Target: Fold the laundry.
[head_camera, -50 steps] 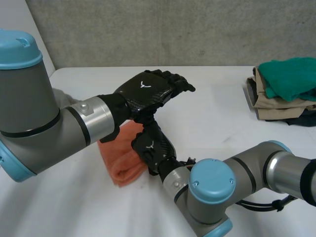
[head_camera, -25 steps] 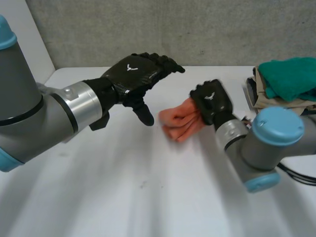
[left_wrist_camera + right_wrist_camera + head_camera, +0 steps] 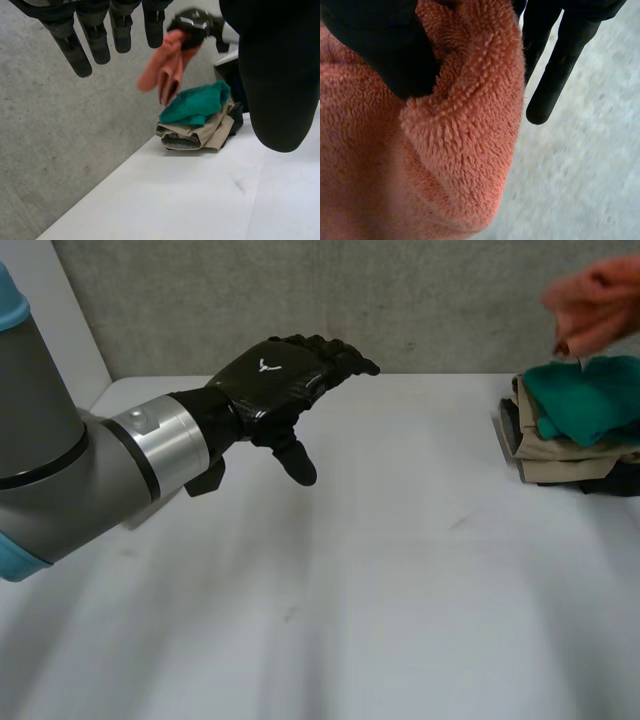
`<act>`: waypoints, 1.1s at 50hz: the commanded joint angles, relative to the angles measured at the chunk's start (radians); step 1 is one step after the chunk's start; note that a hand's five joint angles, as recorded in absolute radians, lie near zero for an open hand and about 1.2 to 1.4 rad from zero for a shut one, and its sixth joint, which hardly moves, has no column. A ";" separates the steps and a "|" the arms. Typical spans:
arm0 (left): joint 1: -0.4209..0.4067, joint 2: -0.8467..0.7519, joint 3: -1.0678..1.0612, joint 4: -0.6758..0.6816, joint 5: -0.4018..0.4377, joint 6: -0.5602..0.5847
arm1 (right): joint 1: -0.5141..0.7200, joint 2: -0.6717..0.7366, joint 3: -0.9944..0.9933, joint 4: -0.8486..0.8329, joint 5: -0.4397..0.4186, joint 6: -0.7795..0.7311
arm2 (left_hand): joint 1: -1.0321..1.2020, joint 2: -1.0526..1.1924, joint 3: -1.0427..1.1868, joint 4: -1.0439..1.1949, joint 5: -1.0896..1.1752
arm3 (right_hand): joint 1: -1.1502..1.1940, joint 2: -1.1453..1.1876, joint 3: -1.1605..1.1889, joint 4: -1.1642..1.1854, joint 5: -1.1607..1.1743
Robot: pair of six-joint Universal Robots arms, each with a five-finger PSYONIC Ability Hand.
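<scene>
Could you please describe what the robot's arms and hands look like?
The left arm is a grey cylinder with a light-blue cap and a silver wrist ring. The left hand is glossy black with a white mark; the right hand is black too.

Head view overlooks table [image 3: 380,600]; left wrist shares laundry stack [image 3: 197,125]

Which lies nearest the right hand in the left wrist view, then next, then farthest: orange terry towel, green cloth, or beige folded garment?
1. The orange terry towel: gripped by the right hand, hanging below it.
2. The green cloth: top of the pile, beneath the towel.
3. The beige folded garment: under the green cloth, lower in the pile.
</scene>
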 commanded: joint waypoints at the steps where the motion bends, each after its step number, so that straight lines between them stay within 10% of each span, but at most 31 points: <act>1: -0.009 -0.003 -0.008 0.002 0.000 0.000 | -0.089 0.187 0.010 -0.004 -0.208 -0.005 | -0.017 -0.024 -0.028 -0.019 -0.047 | 0.375 0.254 0.228 0.199 0.308; 13: -0.029 -0.010 -0.007 0.005 0.000 0.001 | -0.169 0.161 0.090 -0.014 -0.265 -0.003 | -0.017 -0.024 -0.028 -0.019 -0.047 | 0.327 0.206 0.179 0.151 0.260; 15: -0.030 -0.008 -0.005 0.005 0.000 0.001 | -0.167 0.121 0.102 0.002 -0.259 -0.002 | -0.017 -0.024 -0.028 -0.019 -0.047 | -0.699 -0.821 -0.847 -0.876 -0.767; 16: -0.030 -0.008 -0.005 0.005 0.000 0.001 | -0.169 0.106 0.108 0.007 -0.256 0.000 | -0.017 -0.024 -0.028 -0.019 -0.047 | -0.846 -0.967 -0.994 -1.023 -0.914; 29: -0.078 0.000 -0.011 0.005 0.000 0.000 | -0.233 -0.146 0.246 0.384 -0.210 -0.025 | -0.017 -0.024 -0.028 -0.019 -0.047 | -0.846 -0.967 -0.994 -1.023 -0.914; 40: -0.102 0.020 0.011 0.035 -0.003 -0.011 | -0.338 -0.319 0.243 0.564 0.097 -0.328 | -0.017 -0.024 -0.028 -0.019 -0.047 | -0.846 -0.967 -0.994 -1.023 -0.914; 49: -0.026 0.063 0.137 0.077 -0.256 -0.091 | -0.105 -0.514 0.422 0.231 0.005 -0.246 | -0.017 -0.024 -0.028 -0.019 -0.047 | -0.846 -0.967 -0.994 -1.023 -0.914; 55: 0.207 0.050 0.133 0.066 -0.425 0.042 | 0.078 -0.611 0.625 0.167 -0.127 -0.224 | -0.014 -0.021 -0.025 -0.016 -0.044 | -0.846 -0.967 -0.994 -1.023 -0.914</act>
